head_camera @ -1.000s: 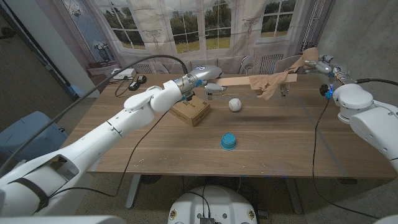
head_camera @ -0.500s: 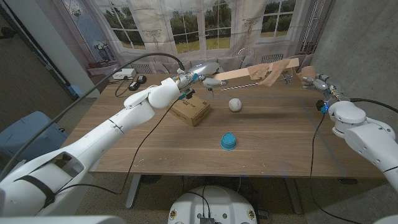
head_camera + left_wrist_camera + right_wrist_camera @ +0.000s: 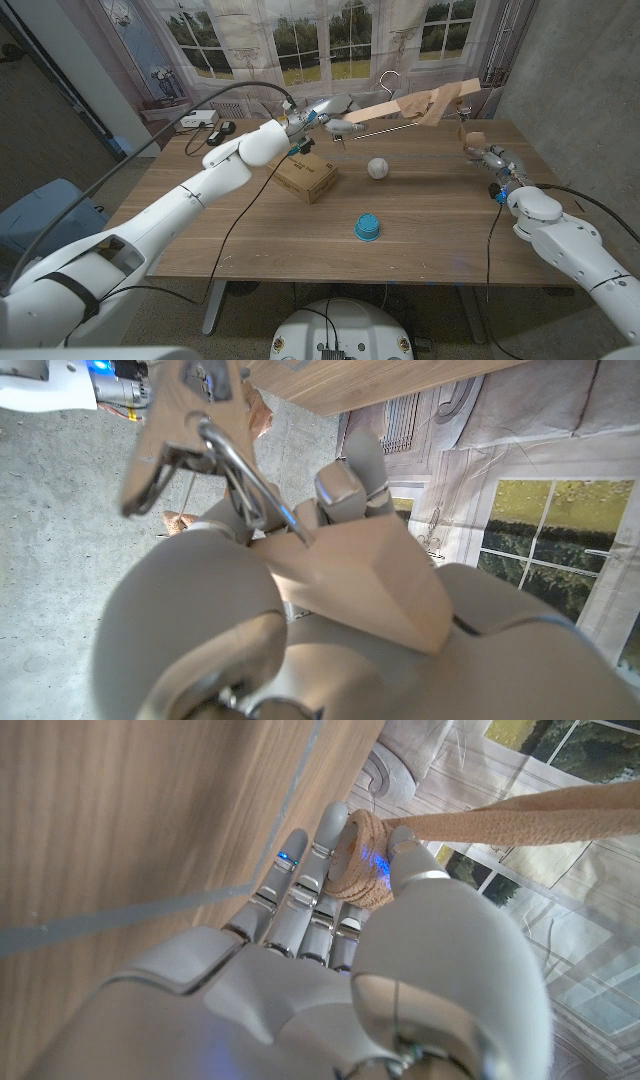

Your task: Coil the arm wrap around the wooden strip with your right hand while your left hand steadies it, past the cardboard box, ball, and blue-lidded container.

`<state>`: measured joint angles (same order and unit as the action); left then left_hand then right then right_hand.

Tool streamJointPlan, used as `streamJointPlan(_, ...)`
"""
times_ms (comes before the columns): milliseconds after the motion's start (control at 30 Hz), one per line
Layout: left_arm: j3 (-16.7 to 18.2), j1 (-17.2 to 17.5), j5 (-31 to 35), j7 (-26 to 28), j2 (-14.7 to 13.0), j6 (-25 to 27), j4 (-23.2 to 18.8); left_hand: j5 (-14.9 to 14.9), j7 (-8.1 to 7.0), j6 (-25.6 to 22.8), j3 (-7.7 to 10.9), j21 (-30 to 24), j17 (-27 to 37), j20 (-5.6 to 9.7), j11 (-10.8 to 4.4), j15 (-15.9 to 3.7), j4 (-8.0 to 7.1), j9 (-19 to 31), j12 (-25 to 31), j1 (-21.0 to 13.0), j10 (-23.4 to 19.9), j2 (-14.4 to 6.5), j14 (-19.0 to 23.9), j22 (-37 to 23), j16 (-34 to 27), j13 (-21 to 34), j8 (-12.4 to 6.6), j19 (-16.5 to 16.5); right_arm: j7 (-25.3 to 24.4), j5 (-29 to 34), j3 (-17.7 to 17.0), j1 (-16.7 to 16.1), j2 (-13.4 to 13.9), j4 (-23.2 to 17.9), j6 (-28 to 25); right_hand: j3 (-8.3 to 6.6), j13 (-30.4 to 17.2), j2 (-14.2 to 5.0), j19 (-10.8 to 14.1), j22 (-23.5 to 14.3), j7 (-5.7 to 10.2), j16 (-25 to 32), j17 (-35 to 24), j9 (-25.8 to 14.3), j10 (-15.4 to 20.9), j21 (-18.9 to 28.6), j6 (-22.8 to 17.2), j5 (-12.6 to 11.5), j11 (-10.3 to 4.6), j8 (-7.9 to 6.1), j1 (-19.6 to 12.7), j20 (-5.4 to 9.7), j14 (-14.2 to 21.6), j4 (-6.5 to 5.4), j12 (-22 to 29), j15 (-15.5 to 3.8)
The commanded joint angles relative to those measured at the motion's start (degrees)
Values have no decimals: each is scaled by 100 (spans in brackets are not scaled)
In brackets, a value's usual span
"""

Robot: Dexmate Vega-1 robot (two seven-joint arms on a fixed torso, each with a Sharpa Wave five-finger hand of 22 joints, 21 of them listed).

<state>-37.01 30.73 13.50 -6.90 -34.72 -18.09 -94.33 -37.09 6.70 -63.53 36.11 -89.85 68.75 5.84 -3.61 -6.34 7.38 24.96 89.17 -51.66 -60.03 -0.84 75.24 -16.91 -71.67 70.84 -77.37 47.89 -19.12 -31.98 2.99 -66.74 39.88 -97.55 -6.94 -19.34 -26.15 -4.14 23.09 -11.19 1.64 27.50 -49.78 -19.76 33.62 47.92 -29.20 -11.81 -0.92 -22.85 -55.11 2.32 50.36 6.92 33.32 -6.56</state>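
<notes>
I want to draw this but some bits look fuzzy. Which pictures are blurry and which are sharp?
Head view: sharp across the table, so the ball and box are crisp. Left wrist view: the left hand is very close and soft, the wooden strip a bit blurred. Right wrist view: the right hand looks smooth and slightly soft; the wrap roll has blue light on it.

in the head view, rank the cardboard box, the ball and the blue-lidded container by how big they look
1. cardboard box, clearly largest
2. blue-lidded container
3. ball
The last two look close, and the container sits nearer the camera, so their order is unsure.
</notes>
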Motion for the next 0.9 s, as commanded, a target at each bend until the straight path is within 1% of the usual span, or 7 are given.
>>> streamJointPlan(33,-57,-180,-292,-142,83,-7,291,-35,172,129,27,-24,14,293,-131,17,-8,-5,39,-2,-67,-1,53,-29,17,1,-42,58,154,-172,520,168,-173,640,602,-41,-26,-497,-26,-13,-16,9,-26,-19,1880,42,-2688,-24,-161,-396,-317,22,61,-14,203,-486)
streamJointPlan(200,-97,-275,-363,-214,123,23,421,-38,179,139,29,-30,3,293,-140,-12,-8,5,39,1,-72,-1,62,-39,28,1,-54,66,127,-197,614,155,-235,744,850,-45,-27,-496,-22,-12,-28,15,-34,-23,1894,58,-2696,-24,-156,-396,-327,15,69,-5,203,-483)
streamJointPlan(367,-125,-321,-341,-197,138,113,472,-44,199,130,33,-11,24,295,-135,-8,-7,7,39,3,-72,-2,72,-7,15,1,-62,84,-77,-155,638,-15,-282,694,1073,-46,-27,-498,-32,-10,-37,16,-40,-28,1900,70,-2698,-22,-154,-394,-324,13,69,-8,198,-473)
streamJointPlan(633,-143,-322,-196,-5,154,270,462,-65,209,111,53,-24,24,309,-158,-29,3,-40,41,-7,-90,-5,94,-23,18,2,-48,112,-532,39,533,-540,-364,389,1581,-53,-31,-496,-31,-8,-41,22,-49,-28,1908,96,-2712,-22,-136,-390,-335,2,85,2,193,-472)
streamJointPlan(767,-171,-307,3,143,138,384,384,-75,238,119,61,-28,43,311,-163,-29,7,-87,44,-10,-106,-4,107,-35,2,2,-20,121,-805,262,464,-858,-368,96,1782,-60,-24,-493,-26,-7,-53,23,-50,-26,1919,111,-2724,-23,-129,-389,-348,-10,93,14,187,-465)
streamJointPlan(833,-181,-284,141,267,133,437,336,-80,240,118,64,-21,45,315,-149,-29,10,-79,43,-12,-108,-3,107,-23,0,2,-29,131,-835,335,433,-991,-358,-18,1884,-63,-28,-489,-16,-6,-56,25,-51,-20,1925,121,-2729,-23,-128,-385,-352,-20,103,19,189,-462)
streamJointPlan(900,-205,-279,281,347,122,499,289,-87,243,125,69,-32,58,312,-162,-29,15,-82,48,-17,-129,-1,103,-46,-8,2,-29,123,-947,461,406,-1126,-322,-194,1862,-68,-24,-489,-20,-5,-51,24,-51,-16,1930,126,-2731,-25,-120,-381,-360,-22,105,26,185,-461)
